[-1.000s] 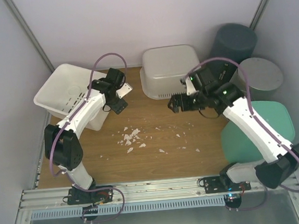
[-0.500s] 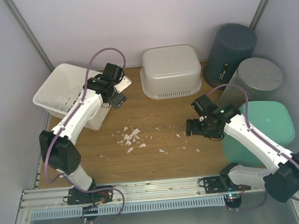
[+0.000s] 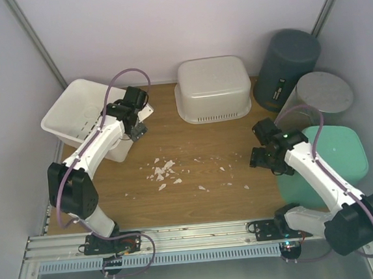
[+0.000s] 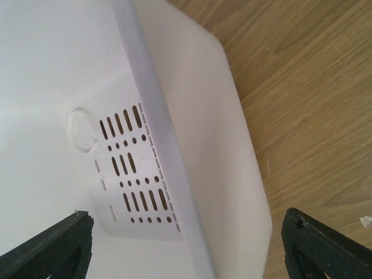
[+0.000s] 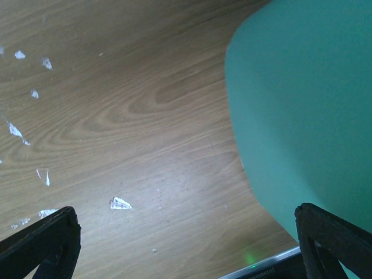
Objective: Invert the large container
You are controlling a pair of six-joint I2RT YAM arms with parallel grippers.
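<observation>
- White rectangular plastic tub (image 3: 73, 113): sits at the left rear corner of the wooden table top (image 3: 193, 139), close to the left wall. Its mouth faces up and it is not inverted. The inside shows rows of slots and small holes in the floor and a round moulded mark beside them.
- Left gripper (image 4: 186, 249): open wide and holding nothing. In the wrist view it straddles the tub's right-hand rim, with one black fingertip (image 4: 55, 244) over the inside and the other over the wood outside. Whether either fingertip touches the plastic cannot be told.
- Small white flakes (image 3: 163, 171): scattered loose over the middle of the table, between the two arms. A few more lie further right.
- Pale grey rectangular plastic tub (image 3: 211, 85): at the rear centre, base up and mouth down on the wood. A row of slots runs along its near rim. It is well apart from both grippers.
- Right gripper (image 5: 186, 243): spread fully, with nothing between the fingers. It hangs over bare wood just beside the left edge of the green tub. One flake lies below it.
- Dark grey cylindrical bin (image 3: 290, 58): in the right rear corner, with a label on its side.
- Light grey cylindrical bin (image 3: 324, 93): just in front of the dark one, a flat closed face up.
- Green rounded plastic tub (image 3: 335, 156): at the right edge, closed base up, with the right arm reaching across it.
</observation>
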